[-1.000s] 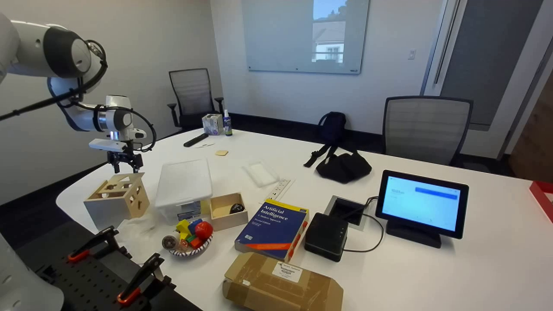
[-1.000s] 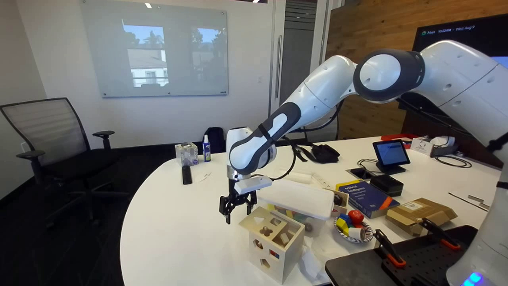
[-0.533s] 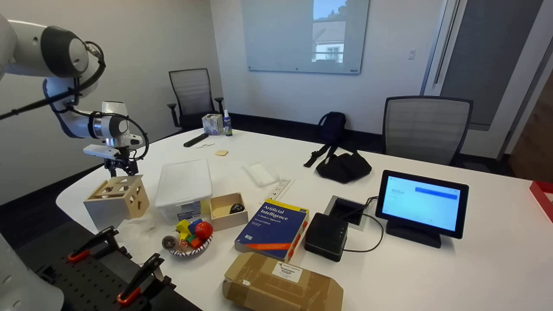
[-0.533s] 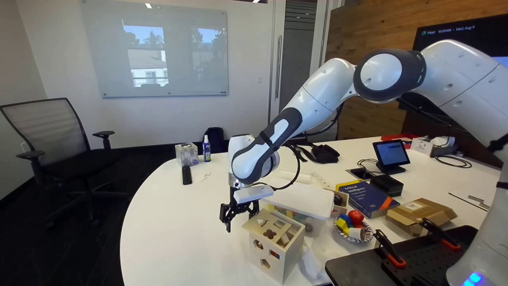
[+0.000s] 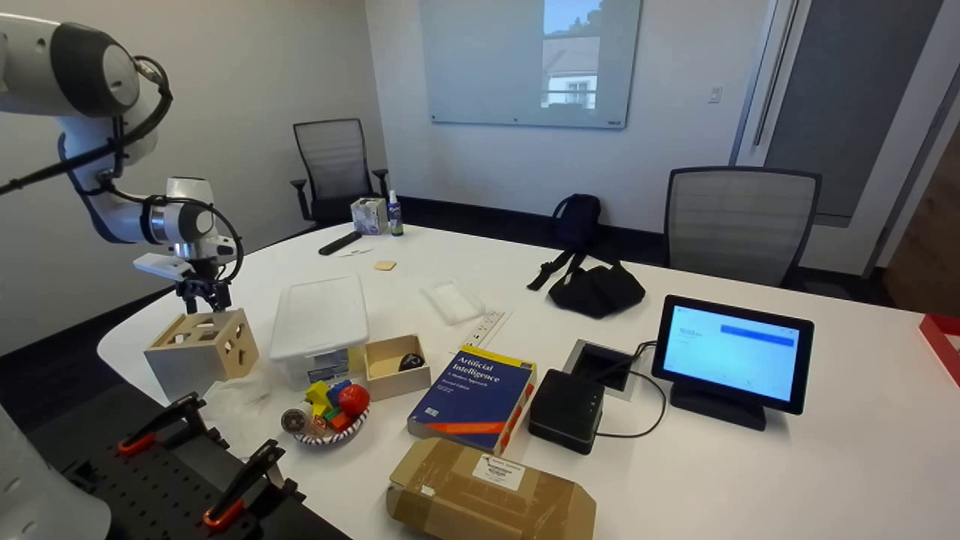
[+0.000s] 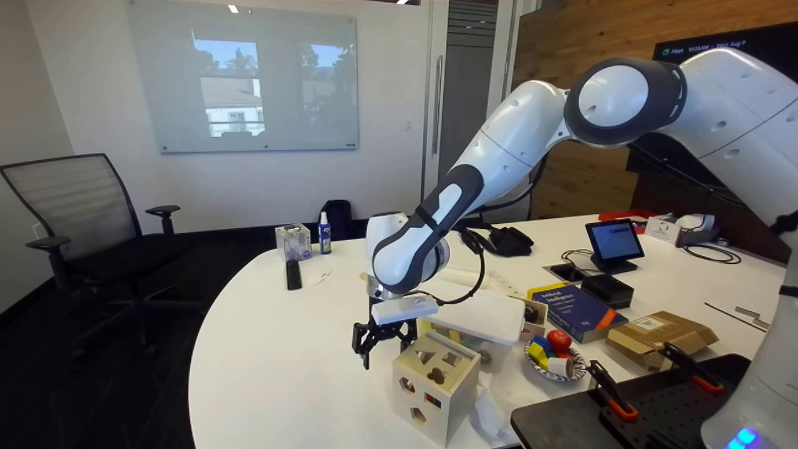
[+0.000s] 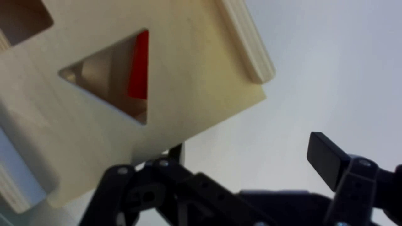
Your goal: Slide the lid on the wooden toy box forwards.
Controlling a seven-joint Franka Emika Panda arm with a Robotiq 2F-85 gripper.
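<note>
The wooden toy box [image 5: 191, 367] stands on the table, pale wood with cutouts; it also shows in an exterior view [image 6: 461, 396]. Its lid [image 6: 437, 360], a thin panel with holes, lies on top between side rails, almost flush with the box edge. In the wrist view the lid [image 7: 194, 78] juts slightly past the rails; a red block shows through its triangular hole. My gripper [image 6: 386, 354] is open and empty at the box's far edge. In the wrist view [image 7: 251, 157] the left fingertip is partly hidden behind the lid's edge; I cannot tell whether it touches. The right finger is over bare table.
A translucent white container [image 5: 319, 322] stands close beside the box. A bowl of coloured blocks [image 5: 330, 439], an open wooden tray [image 5: 396, 382], a blue book [image 5: 472, 397] and a cardboard box [image 5: 491, 495] lie further along. Black clamps [image 5: 172, 420] stand near the robot base.
The lid has slid towards the robot base; its overhang on the gripper's side has shrunk and the opening at the other end has closed up. My gripper has stayed at about the same height and moved the same way.
</note>
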